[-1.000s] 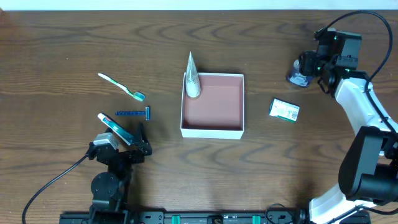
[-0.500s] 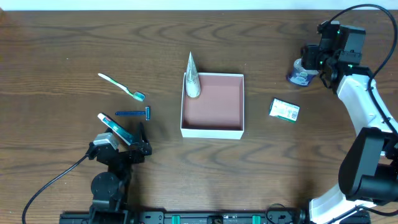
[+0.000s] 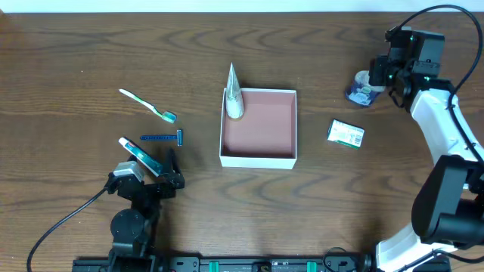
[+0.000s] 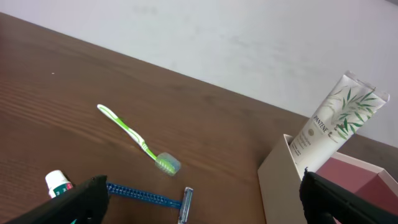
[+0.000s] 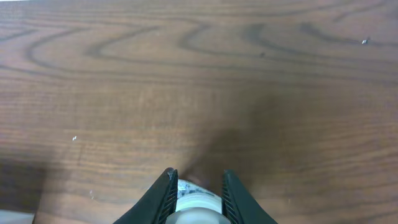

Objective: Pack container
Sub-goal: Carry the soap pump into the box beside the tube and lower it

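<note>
Open wood runs along the desk's [image 3: 91, 45] far edge from the far-left corner to the container [image 3: 257, 160], and again across the middle of the near edge. Left of centre, a toothbrush [image 3: 147, 105], a razor [image 3: 162, 138] and a small toothpaste tube [image 3: 138, 155] lie close together, leaving narrow gaps ahead of the left gripper [image 3: 150, 170], its fingers [image 4: 84, 198] spread wide. A tall white tube [image 3: 234, 97] stands in the container's far-left corner; the rest of its floor is bare. A bare lane separates the container from a green-and-white packet [image 3: 345, 134]. Near the far-right corner, the right gripper [image 3: 376, 78] clasps a small bottle [image 3: 363, 89], its arm stretching along the right edge.
</note>
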